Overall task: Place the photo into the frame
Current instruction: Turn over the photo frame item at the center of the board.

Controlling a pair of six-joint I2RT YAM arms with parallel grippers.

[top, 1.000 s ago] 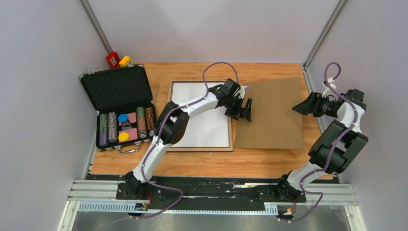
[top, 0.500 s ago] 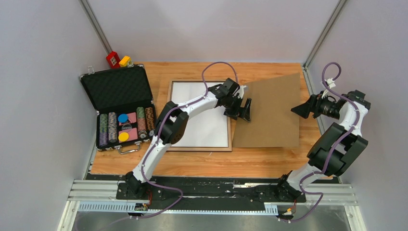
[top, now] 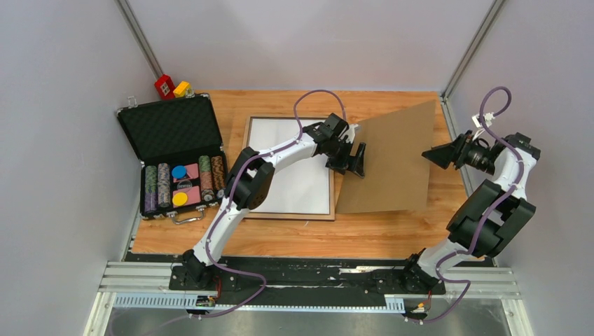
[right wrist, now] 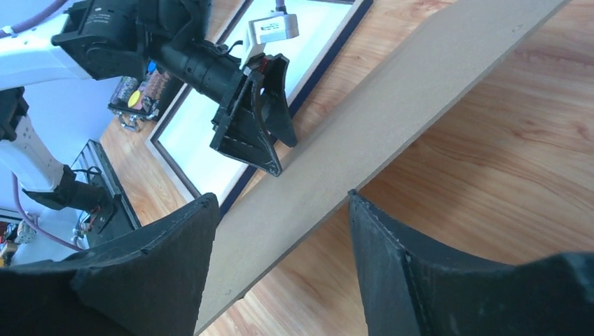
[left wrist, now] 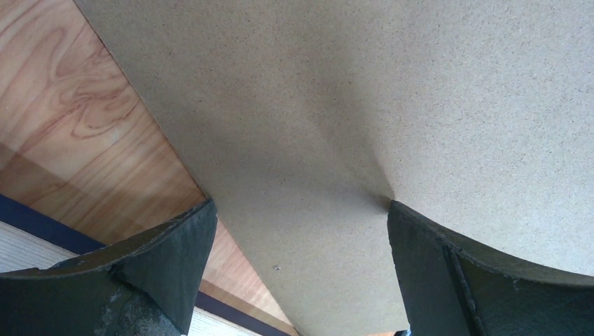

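The frame [top: 247,168] is lying flat on the surface [top: 280,234], and a white sheet [top: 294,185] is filling it from border to border. I cannot tell whether that white face is the photo turned over. In the right wrist view the frame's border is showing dark navy.

Just right of the frame a brown board [top: 392,161] is resting, its near-left corner coming right up to the frame's right border. The side away from the frame is tilting up off the surface; the right wrist view is catching it almost edge-on.

The left hand [top: 356,168] is hanging over the board's edge nearest the frame. Its fingers [left wrist: 161,259] are spread wide, gripping nothing, and one tip is meeting the board's face.

The right hand [top: 436,154] is sitting at the board's raised side, farthest from the frame. It is also spread wide, and the thin edge is passing between its fingers [right wrist: 399,266] – one tip seems to be touching that edge, but nothing is clamped.

Left of the frame a black case [top: 175,150] is standing open with chips [top: 178,185] in it. Beyond the case, red and yellow blocks [top: 168,87] are sitting at the far corner.
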